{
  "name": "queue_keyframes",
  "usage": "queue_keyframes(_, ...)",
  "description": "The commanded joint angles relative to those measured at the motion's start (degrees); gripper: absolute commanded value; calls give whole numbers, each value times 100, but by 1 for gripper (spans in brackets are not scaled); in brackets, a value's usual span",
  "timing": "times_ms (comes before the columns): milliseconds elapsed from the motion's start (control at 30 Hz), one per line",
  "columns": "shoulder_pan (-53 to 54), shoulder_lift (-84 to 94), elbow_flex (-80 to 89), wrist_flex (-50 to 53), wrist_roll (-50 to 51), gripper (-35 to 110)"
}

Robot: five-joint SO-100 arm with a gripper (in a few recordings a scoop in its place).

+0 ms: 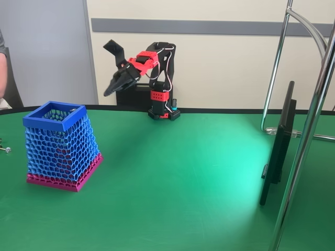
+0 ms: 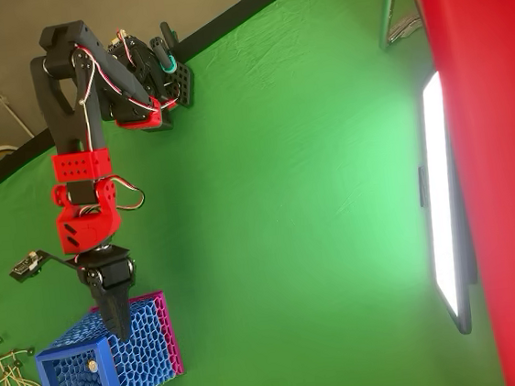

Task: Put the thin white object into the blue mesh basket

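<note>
The blue mesh basket (image 1: 60, 144) with its magenta base stands on the green table at the left; the overhead view shows it (image 2: 118, 360) at the bottom left. My gripper (image 1: 106, 69) is raised in the air behind the basket, jaws part open, nothing between them. From above, the gripper (image 2: 118, 333) has its lower finger (image 2: 118, 314) over the basket's mesh side. A small pale round spot (image 2: 91, 365) shows inside the basket; I cannot tell what it is. Several thin pale strips (image 2: 5, 381) with small heads lie on the table left of the basket.
A small metallic item (image 1: 5, 149) lies at the table's left edge. A dark screen (image 1: 277, 146) and shiny metal stand tubes (image 1: 309, 130) rise at the right. A person's arm (image 1: 2, 68) shows at the far left. The arm's base (image 1: 163, 112) sits at the back edge.
</note>
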Motion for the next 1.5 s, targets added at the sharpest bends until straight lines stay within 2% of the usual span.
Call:
queue_keyframes(0, -70, 598, 229, -88, 501, 22)
queue_keyframes(233, -352, 1863, 1257, 158, 1450, 22)
queue_keyframes(367, -624, 2742, 1749, 817, 2021, 21)
queue_keyframes(633, -1020, 4597, 3041, 1916, 2646, 20)
queue_keyframes(1067, -1740, 6979, 4852, 2953, 3709, 17)
queue_keyframes(1200, -1802, 7058, 4887, 3445, 4017, 15)
queue_keyframes(1333, -1828, 7066, 4887, 3586, 4271, 2)
queue_keyframes(1467, -1837, 7066, 4887, 3727, 4562, 1)
